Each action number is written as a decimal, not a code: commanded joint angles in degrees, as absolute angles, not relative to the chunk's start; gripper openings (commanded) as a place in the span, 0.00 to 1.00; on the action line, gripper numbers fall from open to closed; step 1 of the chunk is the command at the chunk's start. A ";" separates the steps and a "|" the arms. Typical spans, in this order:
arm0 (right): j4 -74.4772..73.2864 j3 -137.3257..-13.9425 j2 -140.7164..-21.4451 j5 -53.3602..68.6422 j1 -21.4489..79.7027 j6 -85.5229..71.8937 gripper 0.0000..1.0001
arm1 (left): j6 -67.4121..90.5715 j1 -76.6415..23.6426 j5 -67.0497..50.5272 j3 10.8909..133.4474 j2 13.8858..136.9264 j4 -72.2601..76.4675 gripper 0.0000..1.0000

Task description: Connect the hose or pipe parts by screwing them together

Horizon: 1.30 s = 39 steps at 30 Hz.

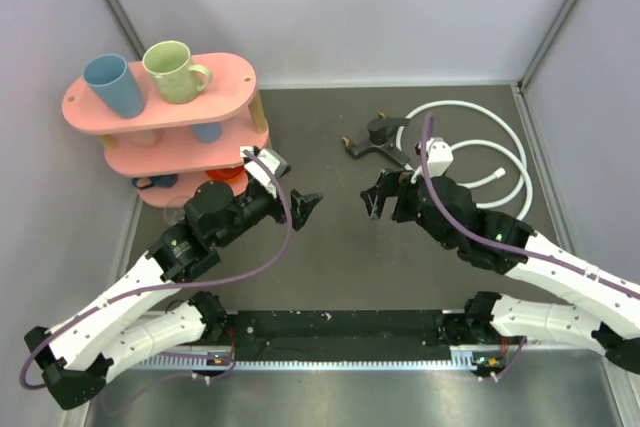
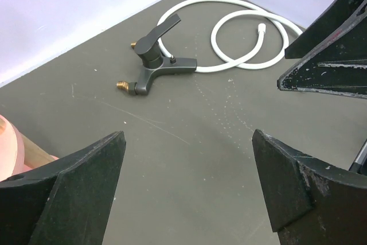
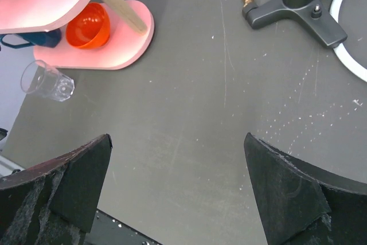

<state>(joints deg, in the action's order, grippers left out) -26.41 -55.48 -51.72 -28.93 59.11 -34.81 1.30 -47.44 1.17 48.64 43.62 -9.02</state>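
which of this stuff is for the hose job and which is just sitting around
For the job:
white hose
black tap fitting with brass threaded ends

Just lying about:
pink shelf rack
blue cup
green mug
orange bowl
clear glass

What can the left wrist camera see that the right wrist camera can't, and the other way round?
Only the left wrist view: the full loops of the white hose and its free end. Only the right wrist view: an orange bowl on the pink shelf, and a clear glass standing upright nearby. Both: the black tap fitting with a brass end, a stretch of hose, and some of the shelf.
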 commanded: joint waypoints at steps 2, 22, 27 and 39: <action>-25.23 -54.32 -50.01 -30.67 59.41 -35.60 0.99 | 0.53 -47.72 2.02 48.43 43.07 -6.15 0.97; -10.03 -66.26 -73.28 -4.26 28.41 2.02 0.94 | -1.67 -47.90 6.85 48.16 40.43 -6.33 0.93; -11.59 -77.38 -87.52 8.83 20.07 6.51 0.91 | -1.93 -47.99 6.68 47.99 40.34 -6.07 0.93; -24.78 -102.48 -113.19 25.83 9.76 -3.87 0.88 | -2.55 -48.34 6.59 48.08 40.25 -6.33 0.91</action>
<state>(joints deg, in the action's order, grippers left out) -20.84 -98.00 -109.86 18.68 10.46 -1.52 -1.65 -48.12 5.89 48.53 40.71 -9.04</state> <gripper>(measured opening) 0.898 0.917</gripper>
